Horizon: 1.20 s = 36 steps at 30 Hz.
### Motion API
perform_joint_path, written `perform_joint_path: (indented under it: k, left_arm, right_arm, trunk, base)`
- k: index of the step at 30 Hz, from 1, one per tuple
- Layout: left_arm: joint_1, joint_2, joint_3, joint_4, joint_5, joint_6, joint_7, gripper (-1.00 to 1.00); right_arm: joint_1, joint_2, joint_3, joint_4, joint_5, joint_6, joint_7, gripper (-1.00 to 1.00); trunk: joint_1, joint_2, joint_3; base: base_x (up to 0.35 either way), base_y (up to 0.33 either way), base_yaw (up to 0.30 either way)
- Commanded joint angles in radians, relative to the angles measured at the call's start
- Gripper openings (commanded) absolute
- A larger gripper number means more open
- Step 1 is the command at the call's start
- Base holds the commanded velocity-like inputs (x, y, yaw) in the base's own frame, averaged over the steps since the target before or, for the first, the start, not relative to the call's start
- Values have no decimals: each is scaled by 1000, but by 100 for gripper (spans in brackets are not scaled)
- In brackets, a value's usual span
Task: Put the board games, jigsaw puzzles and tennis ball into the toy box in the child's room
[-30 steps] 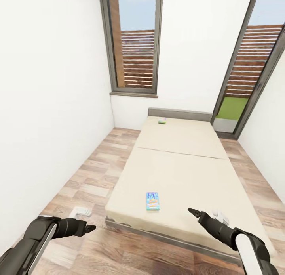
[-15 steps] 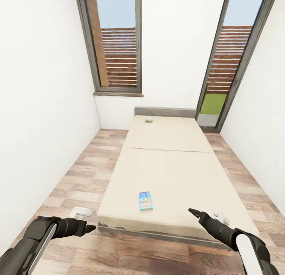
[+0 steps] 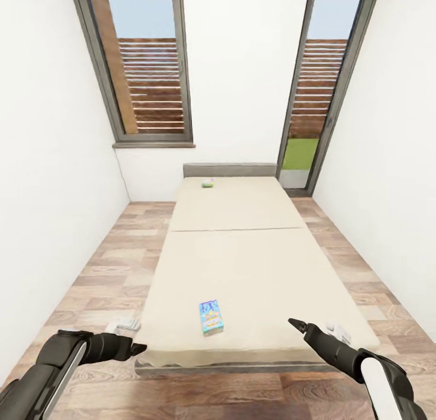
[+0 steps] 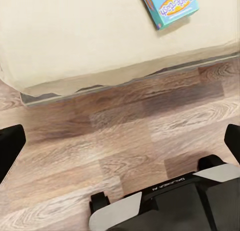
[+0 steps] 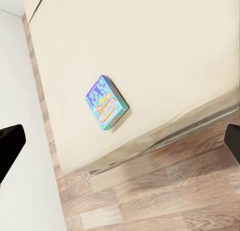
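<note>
Robot faces the bed (image 3: pixel 242 269) lengthwise from its near end, both arms held low and forward, likely a carry-free travel pose while lining up on the mattress. Left gripper (image 3: pixel 136 348) over the wood floor (image 3: pixel 91 275) at the near-left corner of the bed; right gripper (image 3: pixel 297 324) over the near-right mattress edge. Head view hints both sets of fingers are together at the tips, but in the wrist views the dark fingertips sit at opposite picture edges, so both look spread wide and hold nothing.

Two board games on the bed: a blue-teal printed box (image 3: pixel 211 316) lying flat near the near edge, slightly left of centre, between the two grippers; also seen in the left wrist view (image 4: pixel 170 6) and right wrist view (image 5: pixel 106 102). A second, greenish box (image 3: pixel 208 183) far off by the grey headboard (image 3: pixel 230 169). Table and toy box not seen here.

Judgement: approach stage, nothing grasped yet; the near box is the obvious first pick, reachable by either arm.
</note>
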Motion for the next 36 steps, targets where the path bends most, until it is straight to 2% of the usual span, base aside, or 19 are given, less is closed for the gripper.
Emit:
perform_joint_path:
  k: [1,12,20,36]
  left_arm:
    - [-1,1,-1,-1,0,5,-2,100]
    - [-1,0,-1,-1,-1,5,-2,100]
    - [-1,0,-1,0,-1,5,-2,100]
    - [-1,0,-1,0,-1,6,-2,100]
  right_arm:
    - [-1,0,-2,0,8,6,9,100]
    - [-1,1,-1,-1,9,3,9,100]
    - [-1,2,0,-2,15,-1,9,100]
    - [0,3,7,0,25,-7,9,100]
  trunk:
    - [1,-1,-2]
    - [1,-1,-9]
    - [1,-1,-10]
    - [1,-1,-10]
  base:
    - [188,120,-258]
    - [111,68,-181]
    - [15,29,-29]
    - [1,141,-3]
